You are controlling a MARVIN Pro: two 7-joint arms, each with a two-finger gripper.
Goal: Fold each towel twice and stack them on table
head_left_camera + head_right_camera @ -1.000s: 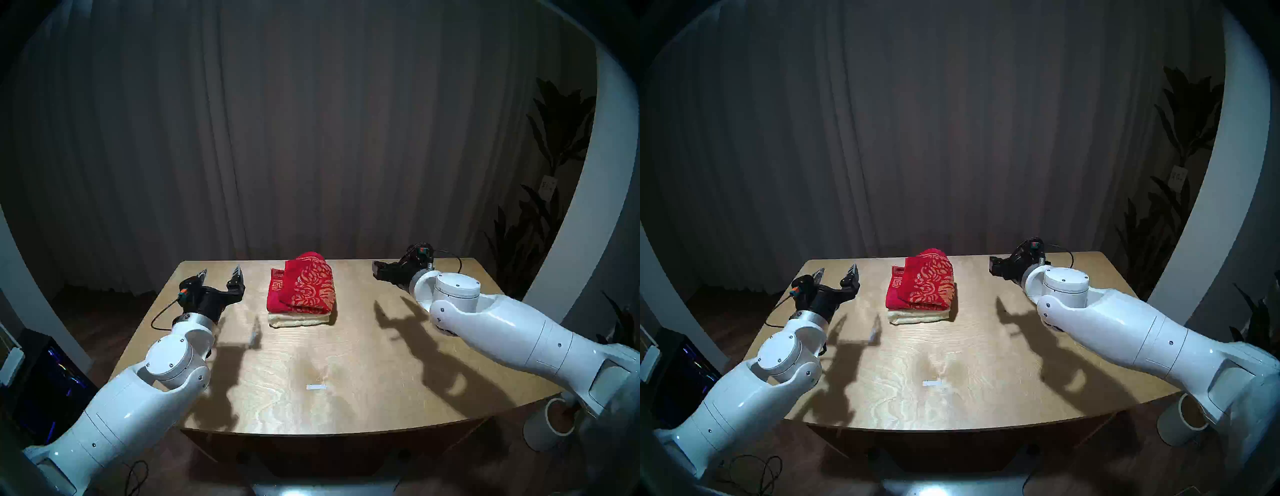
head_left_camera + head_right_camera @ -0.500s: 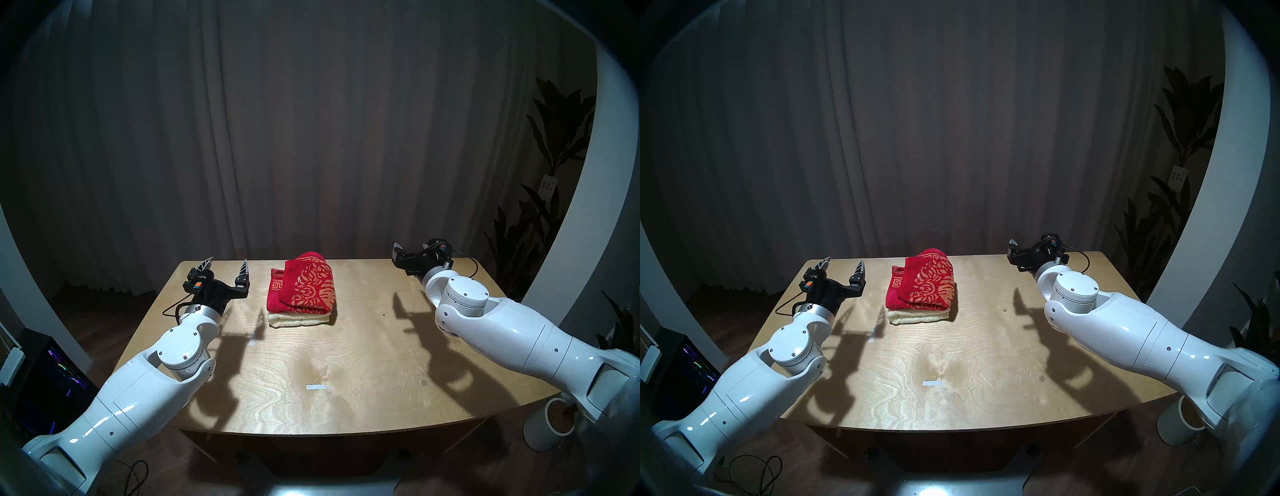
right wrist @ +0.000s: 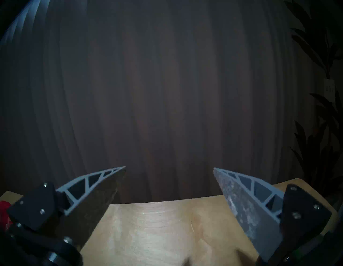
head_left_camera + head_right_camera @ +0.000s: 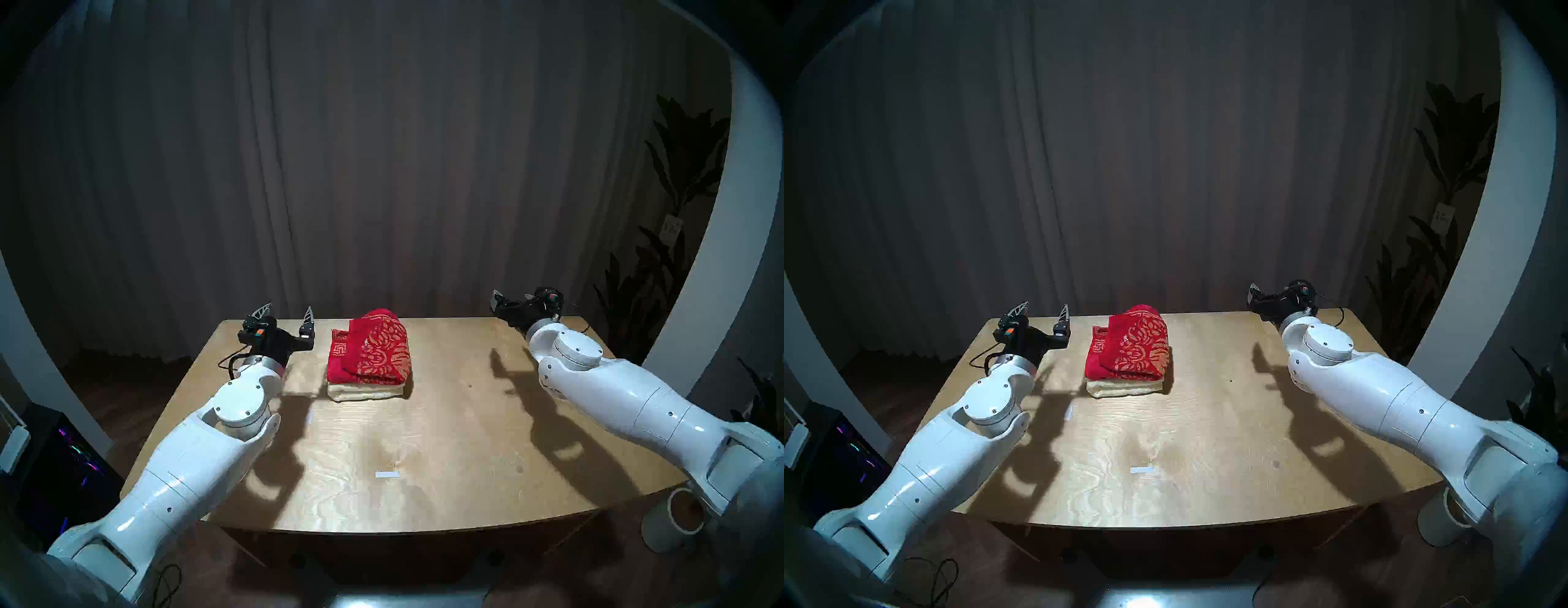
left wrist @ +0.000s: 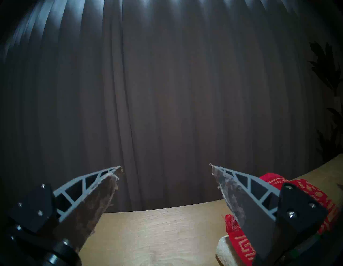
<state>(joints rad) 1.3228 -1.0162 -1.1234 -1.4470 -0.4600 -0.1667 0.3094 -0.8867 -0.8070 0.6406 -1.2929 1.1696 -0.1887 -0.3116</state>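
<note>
A folded red towel [image 4: 369,352] with a gold pattern lies on top of a folded cream towel [image 4: 365,392] at the far middle of the table [image 4: 424,446]. My left gripper [image 4: 287,312] hovers open just left of the stack, fingers pointing up and away, holding nothing. In the left wrist view the left gripper [image 5: 165,167] frames the curtain, with the red towel [image 5: 241,241] and the cream towel [image 5: 222,249] behind its right finger. My right gripper [image 4: 498,299] hangs open over the far right of the table, well clear of the stack. The right gripper [image 3: 169,168] is empty.
A white tape strip [image 4: 387,474] lies on the near middle of the table. A white cylinder bin [image 4: 674,522] stands on the floor at the right front corner. A lit computer case [image 4: 63,458] sits at the left. Dark curtain [image 4: 382,170] and a plant [image 4: 679,212] stand behind.
Both arms have moved at about the same height, wrists tilting up toward the curtain. The left gripper moved toward the far edge, the right gripper moved right. The towels stayed put.
</note>
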